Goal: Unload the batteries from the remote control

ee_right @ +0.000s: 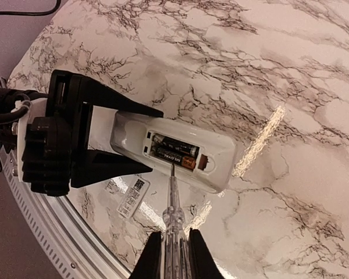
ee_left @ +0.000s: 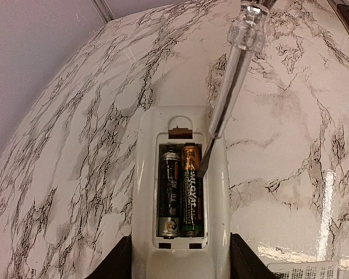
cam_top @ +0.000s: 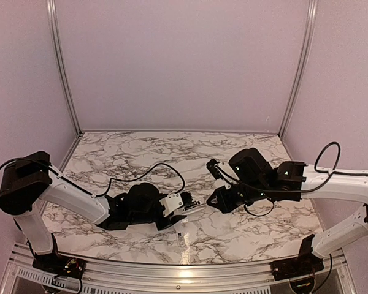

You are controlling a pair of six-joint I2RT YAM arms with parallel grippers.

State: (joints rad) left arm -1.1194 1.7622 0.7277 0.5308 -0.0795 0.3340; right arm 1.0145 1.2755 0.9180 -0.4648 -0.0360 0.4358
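The left arm is reaching low and inward across the counter, its wrist lying nearly level; the left jaws are clamping the long sides of the remote control, which is sticking out ahead of them with its back facing up; the right arm is stretching in from the opposite side, and the right jaws are pinching together on a screwdriver pointing straight out from them; its dark flat tip is sitting at the rim of the open recess, beside the copper-coloured end of one of the batteries; both are lying side by side inside. The remote is smooth white plastic with rounded corners; the screwdriver's handle is clear and ridged; the counter is glossy and marble-veined; a pale barcoded strip is lying on it just beside the left jaws.
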